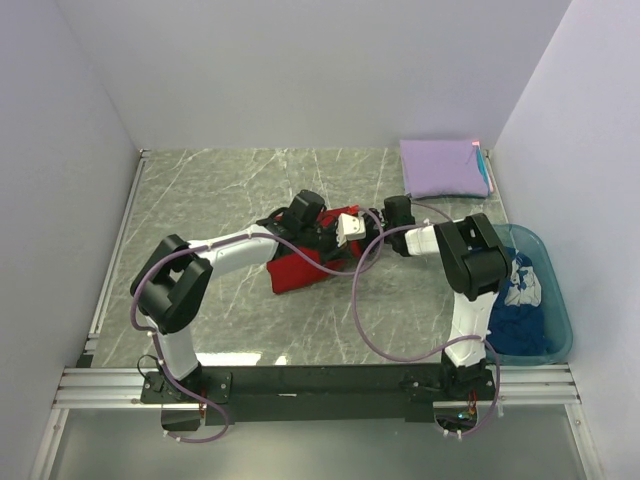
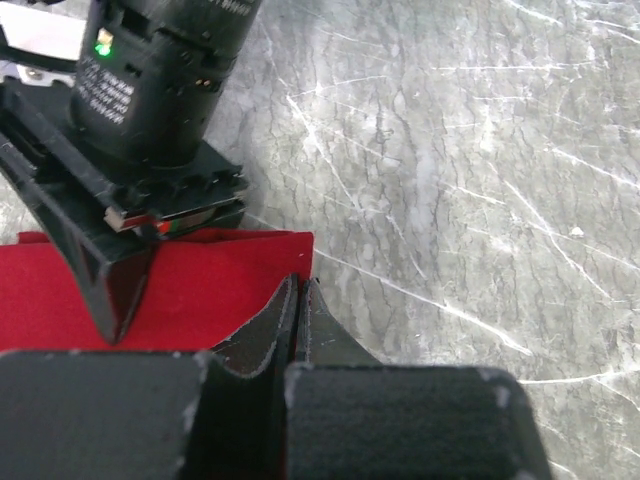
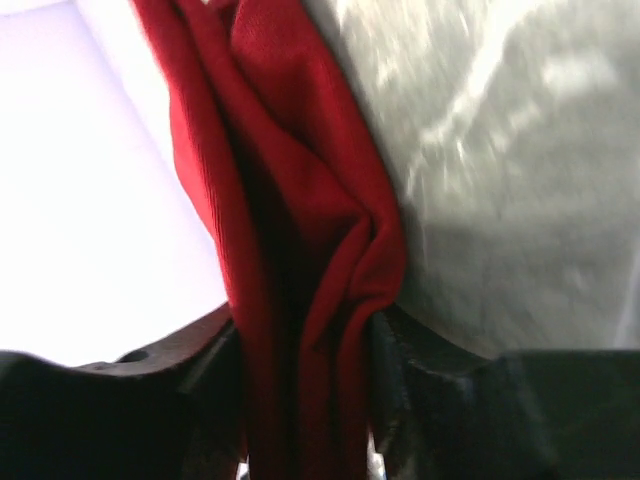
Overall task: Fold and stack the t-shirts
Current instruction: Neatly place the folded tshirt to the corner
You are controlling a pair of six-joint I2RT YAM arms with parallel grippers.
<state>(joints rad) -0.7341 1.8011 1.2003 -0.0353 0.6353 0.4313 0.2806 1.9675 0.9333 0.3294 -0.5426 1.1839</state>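
**Gripping the red t-shirt with both arms at mid-table**

From the left, the left arm reaches across the marble-patterned table [image 1: 220, 190] toward its middle. In its wrist view, the left gripper [image 2: 300, 292] has its two dark fingers pressed together. A thin sliver of red cloth shows between them, so it is clenched on the edge of the red t-shirt [image 1: 295, 272]. From there the cloth runs flat and straight-edged to the other arm's gripper.

The rest of the red t-shirt lies flat on the table just in front of the two grippers, near the centre.

The right gripper [image 3: 305, 335] is clamped on a thick gathered fold of the same shirt, the fabric creased into ridges between its fingers.

Further right, the lavender t-shirt [image 1: 443, 167] lies folded flat in the far right corner of the table. Nearer, at the right edge, the teal tub [image 1: 566, 318] holds the dark blue t-shirt [image 1: 515, 328], crumpled, with white print showing on top.
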